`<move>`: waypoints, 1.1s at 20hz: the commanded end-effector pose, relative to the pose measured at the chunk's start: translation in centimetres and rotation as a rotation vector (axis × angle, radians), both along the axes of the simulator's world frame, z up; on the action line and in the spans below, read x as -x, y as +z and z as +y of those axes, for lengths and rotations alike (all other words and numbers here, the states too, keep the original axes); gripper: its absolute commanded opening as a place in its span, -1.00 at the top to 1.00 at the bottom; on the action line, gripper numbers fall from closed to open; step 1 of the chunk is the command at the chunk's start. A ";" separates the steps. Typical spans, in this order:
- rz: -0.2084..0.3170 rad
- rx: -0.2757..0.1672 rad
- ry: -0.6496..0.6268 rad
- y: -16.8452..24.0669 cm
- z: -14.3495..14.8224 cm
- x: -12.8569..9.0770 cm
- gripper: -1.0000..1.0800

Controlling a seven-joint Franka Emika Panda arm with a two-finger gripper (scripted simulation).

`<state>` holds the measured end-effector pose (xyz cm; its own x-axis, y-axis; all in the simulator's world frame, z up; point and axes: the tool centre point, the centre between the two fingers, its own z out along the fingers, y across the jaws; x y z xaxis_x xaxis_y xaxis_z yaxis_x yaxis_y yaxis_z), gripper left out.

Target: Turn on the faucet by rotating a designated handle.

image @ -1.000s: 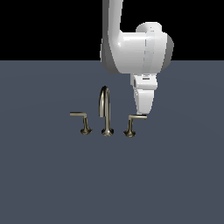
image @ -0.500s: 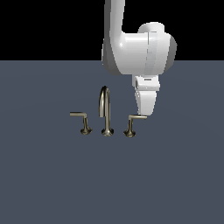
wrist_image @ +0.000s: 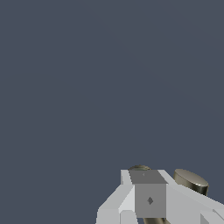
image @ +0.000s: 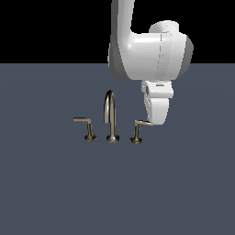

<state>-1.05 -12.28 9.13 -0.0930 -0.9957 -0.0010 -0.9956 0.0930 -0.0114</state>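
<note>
Support surface: flat, uniform slate-grey floor (image: 55, 193), filling the lower part of the exterior view beneath a black background.

Standing directly on it: the faucet (image: 110, 117), brass-toned, three separate flared feet in a row. Arched spout (image: 109, 110) in the middle. The handle (image: 139, 130) on the exterior view's right; twin lever (image: 86, 128) on the exterior view's left.
</note>
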 end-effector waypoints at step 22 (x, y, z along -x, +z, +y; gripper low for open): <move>0.007 0.001 -0.010 0.0 3.3 5.8 1.00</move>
